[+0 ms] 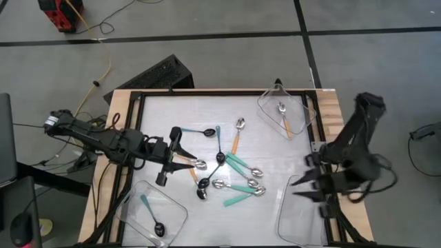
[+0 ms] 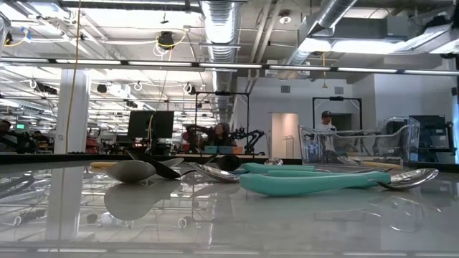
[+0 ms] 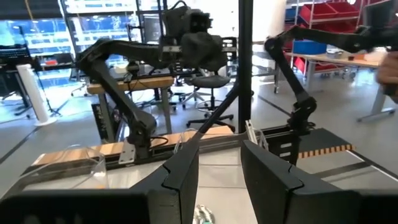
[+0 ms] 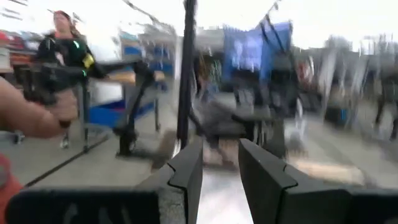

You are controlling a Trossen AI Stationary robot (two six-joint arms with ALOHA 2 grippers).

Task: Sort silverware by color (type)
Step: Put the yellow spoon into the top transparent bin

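The silverware lies in a loose pile mid-table: teal-handled spoons [image 1: 239, 188] [image 2: 315, 183], thin blue-handled spoons with black bowls [image 1: 219, 146], and orange-handled spoons [image 1: 236, 140]. One orange spoon [image 1: 284, 122] lies in the far right tray [image 1: 303, 103]. One blue spoon [image 1: 150, 212] lies in the near left tray [image 1: 176, 213]. My left gripper [image 1: 185, 160] [image 3: 219, 162] is open at the pile's left edge, over an orange spoon [image 1: 195, 164] whose silver bowl [image 3: 202, 214] shows between the fingers. My right gripper [image 1: 295, 189] [image 4: 221, 165] is open over the near right tray [image 1: 289, 220].
Three clear plastic trays sit at the far right, near left and near right corners of the white table top [image 1: 172, 110]. A black frame [image 1: 207, 93] rims it. A person's hand [image 4: 37, 112] shows in the room beyond the right arm. Bare room lies along the table's far left.
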